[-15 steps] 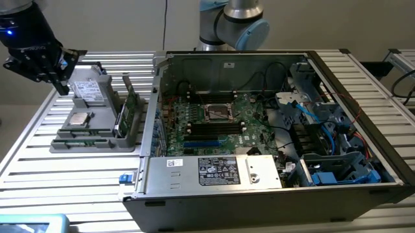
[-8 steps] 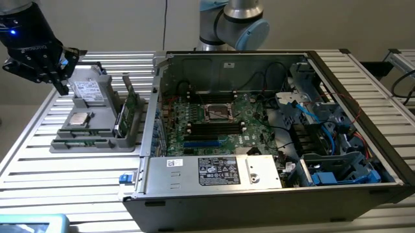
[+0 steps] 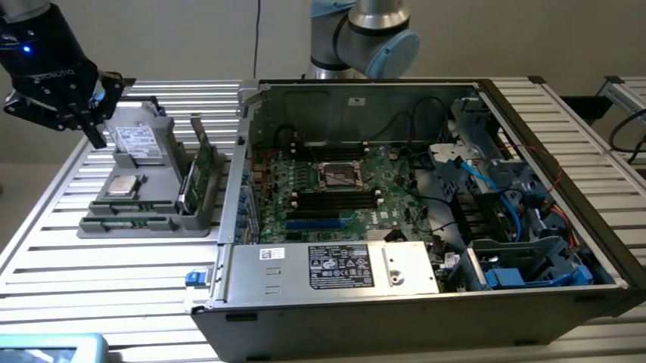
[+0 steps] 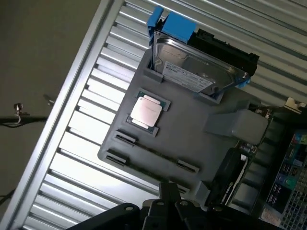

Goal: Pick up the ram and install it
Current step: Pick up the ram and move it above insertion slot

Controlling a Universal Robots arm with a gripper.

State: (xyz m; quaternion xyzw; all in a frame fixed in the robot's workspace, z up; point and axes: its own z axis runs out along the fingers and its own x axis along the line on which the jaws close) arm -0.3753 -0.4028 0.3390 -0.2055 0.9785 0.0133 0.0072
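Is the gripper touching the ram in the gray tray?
Apart. In the exterior view the shut gripper hangs by the hard drive at one end of the gray tray; the ram sits in the slot at the other end.

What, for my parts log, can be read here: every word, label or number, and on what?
Nothing reads for certain.
On the gripper, white lettering: blurred.
On the hard drive, white label: too small.
On the computer case, black sticker: too small.
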